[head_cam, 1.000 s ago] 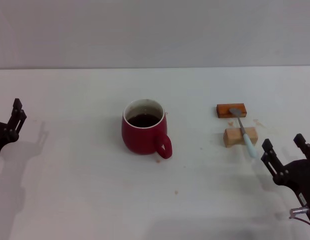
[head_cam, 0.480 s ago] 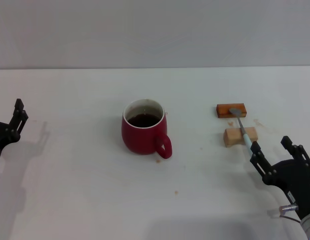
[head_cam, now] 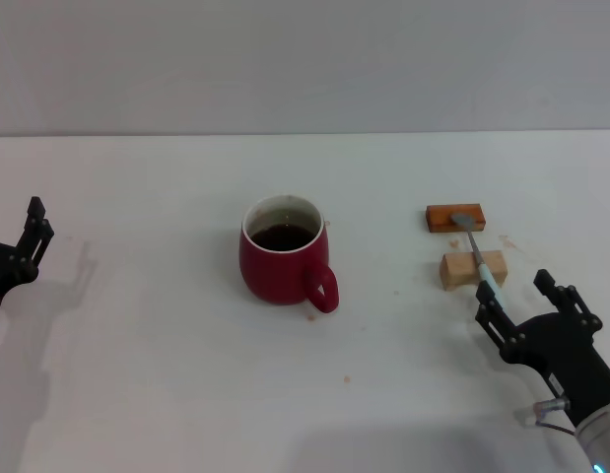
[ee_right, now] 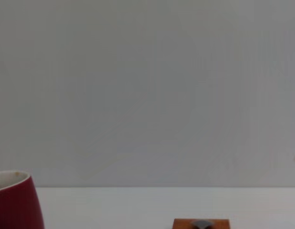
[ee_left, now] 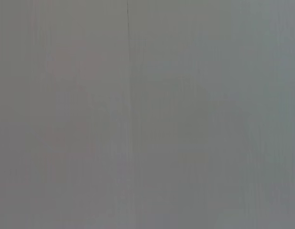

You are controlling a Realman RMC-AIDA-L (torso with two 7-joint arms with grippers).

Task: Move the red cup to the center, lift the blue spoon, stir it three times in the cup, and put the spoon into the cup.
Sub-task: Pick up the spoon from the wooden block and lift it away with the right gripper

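The red cup (head_cam: 281, 251) stands near the middle of the white counter (head_cam: 167, 325) in the head view, upright, its white inside holding dark liquid and its loop handle turned toward the near edge and the robot's right. Toward the right edge, well apart from the cup, the blue spoon (head_cam: 479, 261) lies across two small blocks: its grey bowl rests on the orange-brown block (head_cam: 441, 218) and its pale handle crosses the tan wooden block (head_cam: 460, 270), pointing to the near edge. The right gripper (head_cam: 521, 302) sits just at the handle's near end with its jaws spread open, holding nothing. Half a second ago it was closer to the right edge and farther from the spoon. The left gripper (head_cam: 32, 232) hangs at the left edge, as before; its jaws are open.

The left wrist view shows only a plain grey surface.

The right wrist view shows the cup's rim and wall (ee_right: 16, 200) and the orange-brown block with the spoon's bowl (ee_right: 202, 223) on it.
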